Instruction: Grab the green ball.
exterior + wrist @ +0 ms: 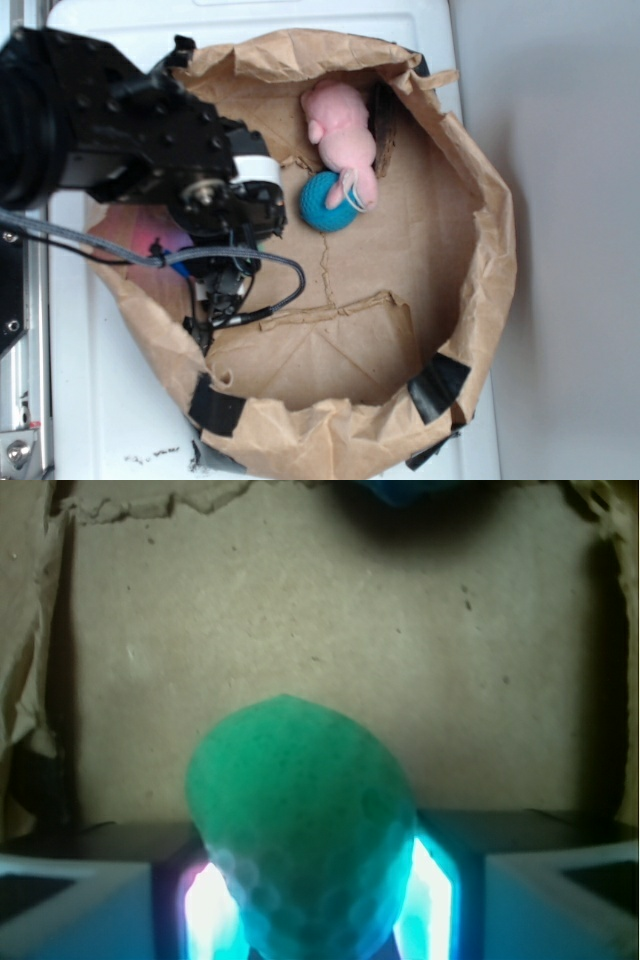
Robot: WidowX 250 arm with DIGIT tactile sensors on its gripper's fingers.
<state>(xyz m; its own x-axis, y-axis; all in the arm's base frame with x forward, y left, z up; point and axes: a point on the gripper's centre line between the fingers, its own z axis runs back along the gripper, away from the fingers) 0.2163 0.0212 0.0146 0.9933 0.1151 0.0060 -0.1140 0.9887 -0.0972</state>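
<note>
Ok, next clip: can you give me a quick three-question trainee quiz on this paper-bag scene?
1. True or false: the green ball sits between the claw's fingers.
2. What touches the blue ball in the exterior view? A) pink plush toy B) the claw C) nothing
3. Fill in: everything lies inside a torn brown ____.

Key: 1 true; 2 A; 3 paper bag.
</note>
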